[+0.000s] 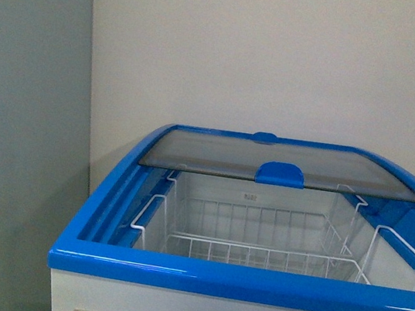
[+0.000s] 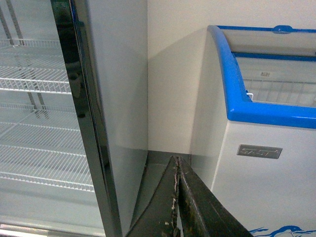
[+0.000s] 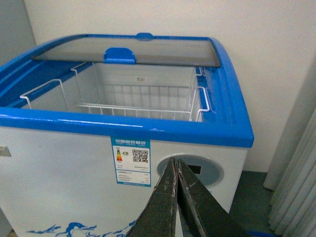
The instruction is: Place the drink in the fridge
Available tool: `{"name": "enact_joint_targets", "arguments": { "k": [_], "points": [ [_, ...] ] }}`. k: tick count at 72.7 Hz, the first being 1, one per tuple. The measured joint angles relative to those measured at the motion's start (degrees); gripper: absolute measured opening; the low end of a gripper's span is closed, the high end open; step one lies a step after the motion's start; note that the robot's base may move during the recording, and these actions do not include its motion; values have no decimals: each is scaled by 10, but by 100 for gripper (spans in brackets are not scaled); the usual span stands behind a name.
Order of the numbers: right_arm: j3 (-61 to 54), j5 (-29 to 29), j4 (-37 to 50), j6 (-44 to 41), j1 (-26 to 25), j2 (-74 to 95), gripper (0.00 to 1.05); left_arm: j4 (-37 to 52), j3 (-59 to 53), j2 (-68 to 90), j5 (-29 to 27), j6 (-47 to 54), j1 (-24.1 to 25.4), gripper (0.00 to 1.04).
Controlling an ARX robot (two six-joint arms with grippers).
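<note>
- The tall grey fridge (image 2: 94, 118) stands left of the white fridge (image 1: 251, 283).
- The left gripper (image 2: 176, 197) has its jaws pressed together, holding nothing.
- The white fridge's glass lid (image 1: 284, 165) is slid back.
- Wire baskets (image 1: 257, 241) sit inside.
- The right gripper (image 3: 176, 197) has its jaws pressed together too.
- No drink shows anywhere.

One chest fridge (image 1: 174, 276), some wire baskets (image 1: 255, 253), one upright fridge (image 2: 98, 98), two claws.

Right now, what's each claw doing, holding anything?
Left claw: closed, holding nothing.
Right claw: closed, holding nothing.
</note>
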Motion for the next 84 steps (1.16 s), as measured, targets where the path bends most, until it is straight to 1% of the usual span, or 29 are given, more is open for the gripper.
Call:
{"name": "enact_joint_targets", "arguments": {
  "k": [6,7,11,14,16,21,28,29,31,32,33,34,37,38,43,84],
  "points": [
    [0,1,-1,0,0,0,3,0,0,0,0,0,0,3],
    [0,1,-1,0,0,0,5,0,0,0,0,0,0,3],
    [0,0,-1,0,0,-1,19,0,0,0,0,0,0,17],
    [0,0,-1,0,0,-1,26,0,0,0,0,0,0,24],
    [0,0,-1,0,0,-1,33,0,0,0,0,0,0,31],
    [0,0,-1,0,0,-1,43,0,0,0,0,0,0,42],
    [0,0,-1,0,0,-1,68,0,0,0,0,0,0,67],
    [0,0,-1,0,0,-1,73,0,0,0,0,0,0,72],
    [0,0,-1,0,0,-1,80,0,0,0,0,0,0,79],
    [0,0,-1,0,0,-1,81,0,0,0,0,0,0,81],
    [0,0,-1,0,0,-1,86,0,0,0,0,0,0,86],
    [0,0,-1,0,0,-1,88,0,0,0,0,0,0,88],
    [0,0,-1,0,0,-1,98,0,0,0,0,0,0,98],
    [0,0,-1,1,0,-1,99,0,0,0,0,1,0,98],
    [0,0,-1,0,0,-1,97,0,0,0,0,1,0,96],
    [0,0,-1,0,0,-1,98,0,0,0,0,1,0,97]
  ]
}}
